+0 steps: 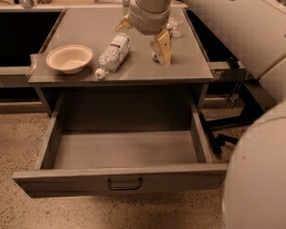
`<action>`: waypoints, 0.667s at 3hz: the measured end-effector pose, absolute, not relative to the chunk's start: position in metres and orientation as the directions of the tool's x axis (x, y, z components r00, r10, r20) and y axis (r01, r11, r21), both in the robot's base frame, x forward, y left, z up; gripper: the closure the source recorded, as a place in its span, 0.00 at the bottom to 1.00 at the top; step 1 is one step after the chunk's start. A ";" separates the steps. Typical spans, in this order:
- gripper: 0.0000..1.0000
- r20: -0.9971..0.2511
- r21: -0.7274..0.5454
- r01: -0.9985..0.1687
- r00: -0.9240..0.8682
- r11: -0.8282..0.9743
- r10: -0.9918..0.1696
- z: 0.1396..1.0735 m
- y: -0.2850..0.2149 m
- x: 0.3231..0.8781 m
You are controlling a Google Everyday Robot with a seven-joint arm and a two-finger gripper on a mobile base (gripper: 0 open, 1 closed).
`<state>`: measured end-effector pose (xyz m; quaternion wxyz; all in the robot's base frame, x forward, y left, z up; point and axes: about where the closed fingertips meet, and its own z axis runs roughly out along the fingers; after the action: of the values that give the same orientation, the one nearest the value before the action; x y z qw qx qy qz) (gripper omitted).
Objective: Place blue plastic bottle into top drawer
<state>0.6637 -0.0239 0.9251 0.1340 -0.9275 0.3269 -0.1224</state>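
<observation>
Below the cabinet top point(86, 27), the top drawer point(62, 182) stands wide open with nothing in it. Up on that top, the blue plastic bottle point(114, 54) lies on its side beside a bowl point(69, 58), cap toward the front edge. My gripper point(142, 42) hangs just right of the bottle, fingers spread, holding nothing. I judge I should straddle the labelled body crosswise, not the cap.

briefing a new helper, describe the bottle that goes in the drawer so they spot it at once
On the grey cabinet top above the open drawer, look between the cream bowl and the end effector. The bottle lies on its side, white cap toward the front; its printed label sets it apart from the plain bowl.
</observation>
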 end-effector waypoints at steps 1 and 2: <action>0.00 0.189 -0.311 -0.458 0.829 -0.833 -0.527 0.925 0.006 0.695; 0.00 0.195 -0.283 -0.360 0.886 -0.889 -0.421 0.912 0.038 0.715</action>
<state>0.7150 0.0377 0.9117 0.1203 -0.9635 0.2029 -0.1268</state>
